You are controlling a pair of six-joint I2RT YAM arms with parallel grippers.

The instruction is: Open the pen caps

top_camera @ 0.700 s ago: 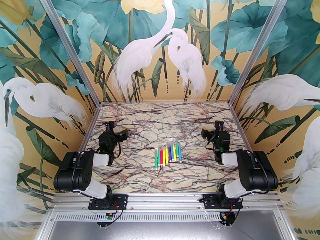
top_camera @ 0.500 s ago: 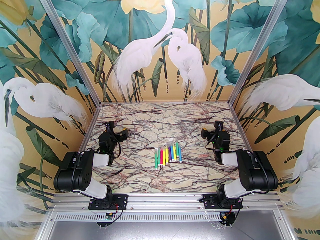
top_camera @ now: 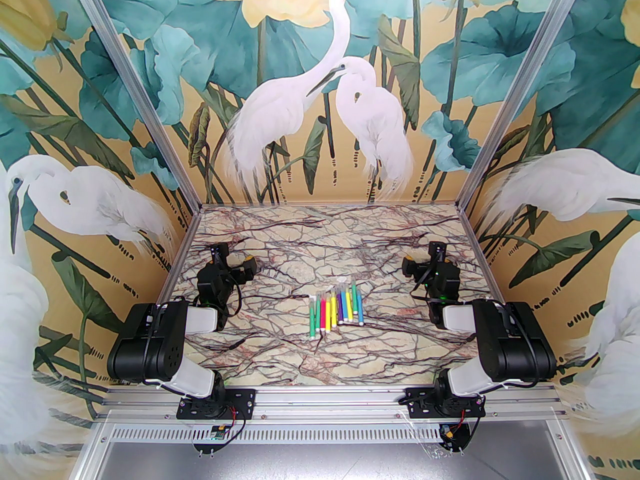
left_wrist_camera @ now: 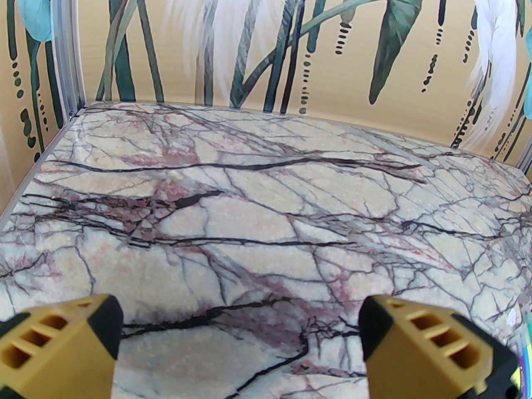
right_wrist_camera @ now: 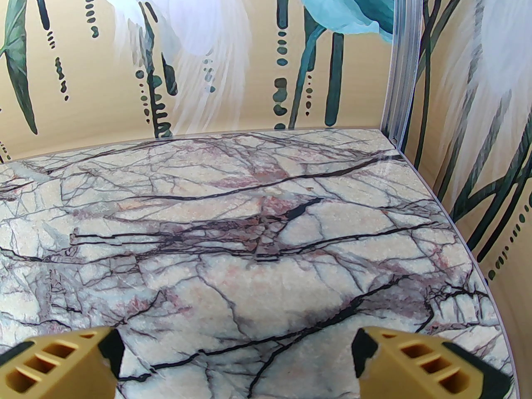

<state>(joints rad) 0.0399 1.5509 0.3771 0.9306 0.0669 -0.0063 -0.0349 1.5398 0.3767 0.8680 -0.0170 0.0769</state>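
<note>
No text, label, brand or number can be read. Pens (top_camera: pixel 336 310), centre of top view: too small for any print to be made out. Small circuit board (top_camera: pixel 218 433), bottom edge left of centre: markings too small to read. Mural (top_camera: pixel 320 93) and table (top_camera: pixel 280 358) carry painted birds, leaves and marble veins, no lettering.

The top camera looks down from above and behind the arm bases (top_camera: pixel 215 403) over the whole marble table (top_camera: pixel 280 363). The 2 wrist cameras sit low, close over it, facing the back wall (top_camera: pixel 320 118); all 3 share its far edge.
</note>
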